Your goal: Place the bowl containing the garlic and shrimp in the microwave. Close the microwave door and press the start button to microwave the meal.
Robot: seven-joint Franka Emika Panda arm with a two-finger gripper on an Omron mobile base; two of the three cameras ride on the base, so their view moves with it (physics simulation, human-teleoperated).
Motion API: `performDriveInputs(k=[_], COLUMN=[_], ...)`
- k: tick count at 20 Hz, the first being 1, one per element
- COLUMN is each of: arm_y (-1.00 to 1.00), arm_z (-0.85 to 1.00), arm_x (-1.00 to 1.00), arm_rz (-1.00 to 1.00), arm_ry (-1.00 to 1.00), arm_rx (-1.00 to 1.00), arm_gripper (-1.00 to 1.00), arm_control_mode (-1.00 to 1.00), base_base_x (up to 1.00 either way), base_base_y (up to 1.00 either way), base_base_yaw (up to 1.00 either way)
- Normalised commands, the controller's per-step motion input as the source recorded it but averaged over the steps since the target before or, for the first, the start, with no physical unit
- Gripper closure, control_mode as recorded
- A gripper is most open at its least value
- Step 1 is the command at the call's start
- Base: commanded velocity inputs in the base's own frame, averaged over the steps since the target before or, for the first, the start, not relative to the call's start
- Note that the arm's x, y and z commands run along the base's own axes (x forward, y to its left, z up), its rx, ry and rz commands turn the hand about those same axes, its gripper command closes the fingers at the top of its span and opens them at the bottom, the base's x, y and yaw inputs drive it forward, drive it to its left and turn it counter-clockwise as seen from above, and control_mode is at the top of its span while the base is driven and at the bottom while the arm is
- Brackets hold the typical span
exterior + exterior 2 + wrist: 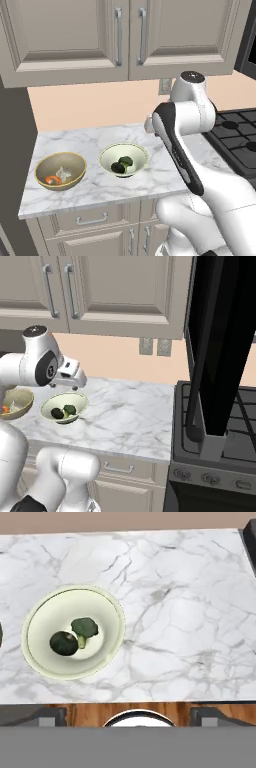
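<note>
The tan-brown bowl (60,170) stands on the marble counter (100,187) near its left end, and the right base view shows it partly behind my arm (16,402). Inside it lie the whitish garlic (63,173) and the orange-red shrimp (52,180). My gripper (128,716) hangs open and empty above the counter, to the right of both bowls, looking down; its dark fingertips (50,716) stand far apart. The hand (69,376) sits high up, off to the pale bowl's right. The black microwave door (222,341) hangs swung open at the right, its bar handle (193,381) facing me.
A pale cream-green bowl (123,159) with dark green lumps (72,637) sits just right of the tan bowl. A black stove (220,436) adjoins the counter's right end. Wall cabinets (120,35) hang above. Bare marble stretches right of the pale bowl.
</note>
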Motion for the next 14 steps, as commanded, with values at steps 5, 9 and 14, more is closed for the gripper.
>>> performDriveInputs(k=[5,9,14], arm_y=[0.76,0.67,0.72], arm_z=[-0.32,-0.39,-0.17], arm_x=[-0.56,-0.47,-0.27], arm_rz=[-0.14,-0.15,-0.16], arm_ry=[-0.22,-0.16,-0.02], arm_rx=[0.06,0.15,0.15], arm_gripper=[-1.0,-1.0,-1.0], arm_control_mode=[-1.0,-1.0,-1.0], base_base_x=[0.0,0.0,0.0], base_base_y=[0.0,0.0,0.0], base_base_yaw=[0.0,0.0,0.0])
